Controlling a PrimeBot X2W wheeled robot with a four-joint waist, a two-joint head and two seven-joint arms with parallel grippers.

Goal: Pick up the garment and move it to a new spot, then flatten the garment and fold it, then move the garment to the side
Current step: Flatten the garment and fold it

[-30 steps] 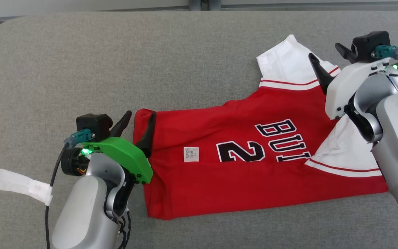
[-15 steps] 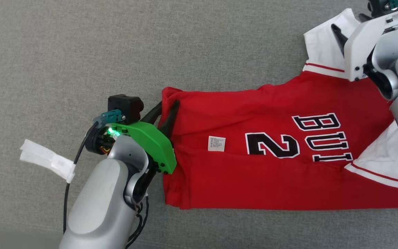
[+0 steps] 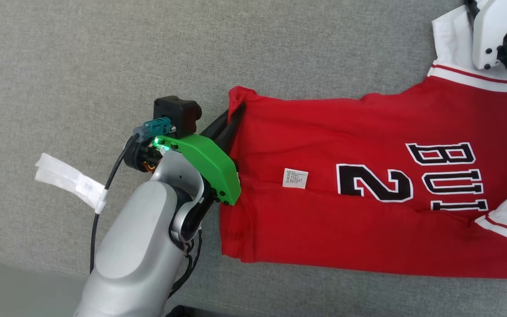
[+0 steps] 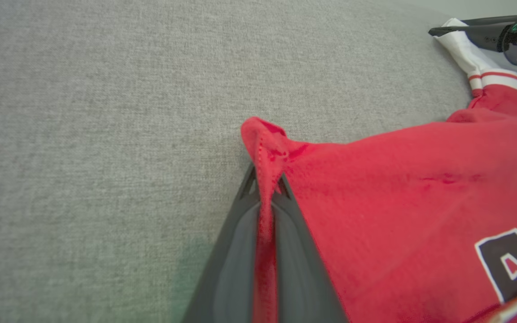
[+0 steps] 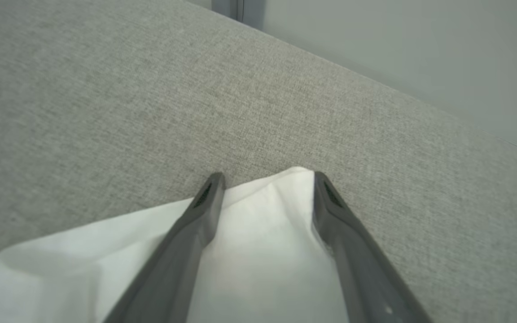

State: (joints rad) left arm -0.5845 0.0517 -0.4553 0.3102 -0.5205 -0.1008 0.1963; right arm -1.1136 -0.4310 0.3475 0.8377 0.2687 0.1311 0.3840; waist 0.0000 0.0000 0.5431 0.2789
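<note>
I count one garment [image 3: 368, 229], a red jersey, on one grey cushion [image 3: 104, 66]. It carries one small white label [image 3: 295, 177]. Two grippers are here: the left gripper [image 4: 265, 179] and the right gripper [image 5: 267, 179]. One black cable [image 3: 91, 246] hangs near the cushion's near edge, with one white tape tab [image 3: 68, 180] on it.

matt red cloth garment [image 3: 350, 237] on coarse grey woven upholstery [image 3: 82, 57].

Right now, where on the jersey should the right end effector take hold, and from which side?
The outer corner of the white sleeve, coming in from the jersey side along the cloth. The right end effector straddles that corner, open; it lies free on the grey surface. The left end effector is shut on the hem.
</note>
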